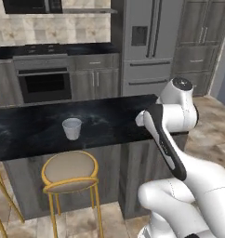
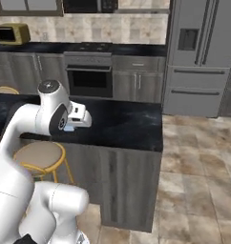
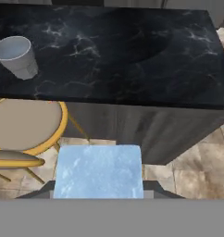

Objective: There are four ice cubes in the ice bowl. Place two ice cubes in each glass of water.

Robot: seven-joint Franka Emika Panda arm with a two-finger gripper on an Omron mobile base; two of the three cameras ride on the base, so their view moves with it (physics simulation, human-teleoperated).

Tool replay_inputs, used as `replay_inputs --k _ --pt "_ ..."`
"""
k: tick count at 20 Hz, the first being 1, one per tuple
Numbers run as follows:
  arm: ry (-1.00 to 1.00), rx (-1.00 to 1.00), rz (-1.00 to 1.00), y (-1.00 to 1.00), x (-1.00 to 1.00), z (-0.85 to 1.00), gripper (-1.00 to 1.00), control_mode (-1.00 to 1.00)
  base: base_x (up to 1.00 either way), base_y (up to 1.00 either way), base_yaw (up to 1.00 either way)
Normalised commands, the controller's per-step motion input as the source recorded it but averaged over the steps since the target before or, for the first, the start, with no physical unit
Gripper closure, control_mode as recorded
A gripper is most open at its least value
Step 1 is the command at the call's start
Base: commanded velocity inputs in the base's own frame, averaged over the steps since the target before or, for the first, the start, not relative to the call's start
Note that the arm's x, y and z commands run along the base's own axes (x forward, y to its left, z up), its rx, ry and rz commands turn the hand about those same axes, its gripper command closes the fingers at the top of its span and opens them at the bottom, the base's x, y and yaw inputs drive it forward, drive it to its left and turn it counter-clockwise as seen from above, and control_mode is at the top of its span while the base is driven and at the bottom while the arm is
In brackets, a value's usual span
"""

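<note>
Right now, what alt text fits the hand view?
A pale blue ice cube sits gripped between the gripper fingers, above a black marble counter holding one glass of water; a yellow-framed stool stands below.

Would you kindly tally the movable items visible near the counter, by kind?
Glass of water: 1
Ice cube, held in the gripper: 1
Yellow-framed stools: 3
Total: 5
</note>
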Motion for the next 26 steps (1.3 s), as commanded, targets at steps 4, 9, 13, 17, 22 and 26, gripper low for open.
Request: replay_inputs --k 4,9,13,17,22,26 --pt "0.0 0.0 0.0 0.0 0.0 0.0 1.0 1.0 0.77 -0.71 0.24" --pt "0.0 0.0 0.0 0.0 0.0 0.0 1.0 1.0 0.25 0.07 0.38" --pt "0.0 0.0 0.0 0.0 0.0 0.0 1.0 1.0 0.2 0.6 0.45" --pt "0.0 0.0 0.0 0.0 0.0 0.0 1.0 1.0 0.65 0.16 0.34" --pt "0.0 0.0 0.0 0.0 0.0 0.0 1.0 1.0 0.97 -0.02 0.18" --pt "0.0 0.0 0.0 0.0 0.0 0.0 1.0 1.0 0.78 0.08 0.18"
